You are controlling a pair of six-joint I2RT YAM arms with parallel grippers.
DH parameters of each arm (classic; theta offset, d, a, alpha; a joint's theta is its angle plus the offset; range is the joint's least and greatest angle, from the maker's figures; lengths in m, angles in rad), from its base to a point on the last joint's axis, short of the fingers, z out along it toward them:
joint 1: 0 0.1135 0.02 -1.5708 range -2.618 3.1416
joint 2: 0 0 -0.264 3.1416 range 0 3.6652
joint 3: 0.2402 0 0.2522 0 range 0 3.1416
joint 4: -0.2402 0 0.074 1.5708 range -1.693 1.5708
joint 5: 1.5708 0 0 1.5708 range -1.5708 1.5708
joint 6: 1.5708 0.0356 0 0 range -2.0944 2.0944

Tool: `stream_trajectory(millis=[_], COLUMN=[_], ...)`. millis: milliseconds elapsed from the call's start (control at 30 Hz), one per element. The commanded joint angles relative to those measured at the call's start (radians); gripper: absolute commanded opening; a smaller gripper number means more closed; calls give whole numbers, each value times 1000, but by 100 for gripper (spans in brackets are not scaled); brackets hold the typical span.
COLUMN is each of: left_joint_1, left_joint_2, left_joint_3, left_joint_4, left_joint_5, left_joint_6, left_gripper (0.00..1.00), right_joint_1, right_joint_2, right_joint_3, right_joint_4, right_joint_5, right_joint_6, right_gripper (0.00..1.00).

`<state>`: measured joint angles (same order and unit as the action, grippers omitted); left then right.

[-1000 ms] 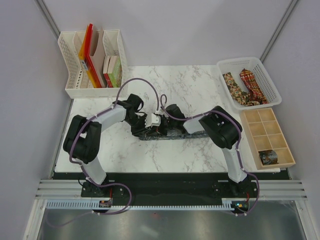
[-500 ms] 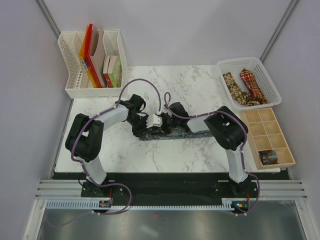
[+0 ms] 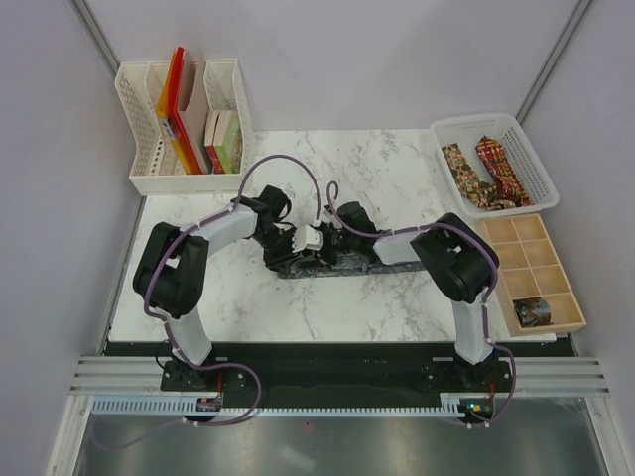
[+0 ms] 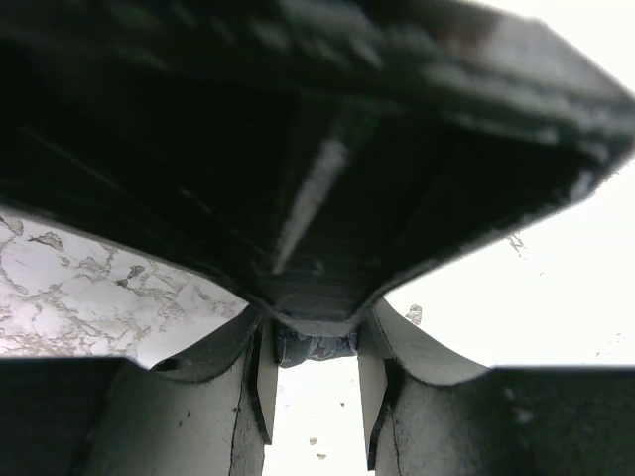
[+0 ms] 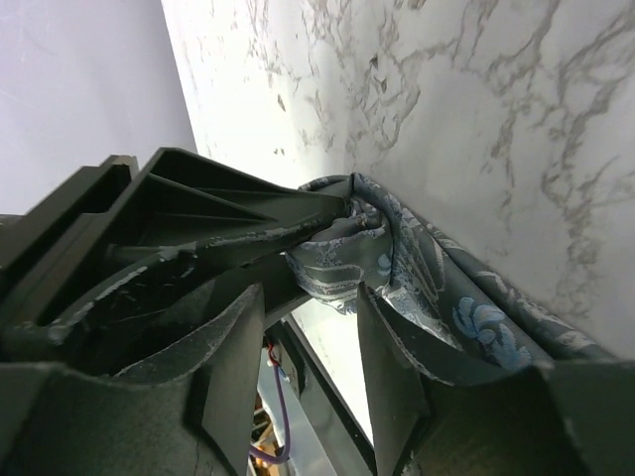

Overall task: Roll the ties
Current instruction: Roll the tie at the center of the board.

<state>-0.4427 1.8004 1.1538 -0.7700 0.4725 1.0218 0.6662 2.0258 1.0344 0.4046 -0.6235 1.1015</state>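
- Looking down: since a second ago the right gripper [image 3: 322,250] has risen a little and parted its jaws. Both arms fold low over the dark grey-green tie [image 3: 342,269], which is stretched across the marble table's [image 3: 397,169] middle.
- At the table's far right corner a white basket [image 3: 478,121] holds a brown-gold tie [image 3: 461,167] and a red tie [image 3: 496,164]. One rolled tie [image 3: 533,312] sits in the wooden box [image 3: 526,260] at its right edge.
- Left wrist: narrow jaws pinch that dark tie's fabric [image 4: 316,347].
- Right wrist: jaws apart, gripping nothing. The tie's folded end [image 5: 397,248] lies just ahead of them.
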Motion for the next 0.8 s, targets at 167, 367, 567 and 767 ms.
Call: stream_trajectory(millis=[167,367,567,767], left_joint_1=[-21,-17,-10,4], left_joint_2=[77,71,47,-42], left_joint_3=[-43,-42,-46,-46], left_joint_4=[-5,-3,-6,-5], left_joint_5=[-23,-23,-9,54], left_joint_6=[8,12,17,23], left_gripper=[33,36,46,61], right_joint_1=[35,32,12,-10], right_joint_2=[57,70,60,63], right_joint_3=[24,27,33,20], right_joint_4=[76,43,-50,-108], right_joint_5=[24,25,41,47], right_joint_6=[18,-6,-61,-92], right_gripper=[37,11,0,0])
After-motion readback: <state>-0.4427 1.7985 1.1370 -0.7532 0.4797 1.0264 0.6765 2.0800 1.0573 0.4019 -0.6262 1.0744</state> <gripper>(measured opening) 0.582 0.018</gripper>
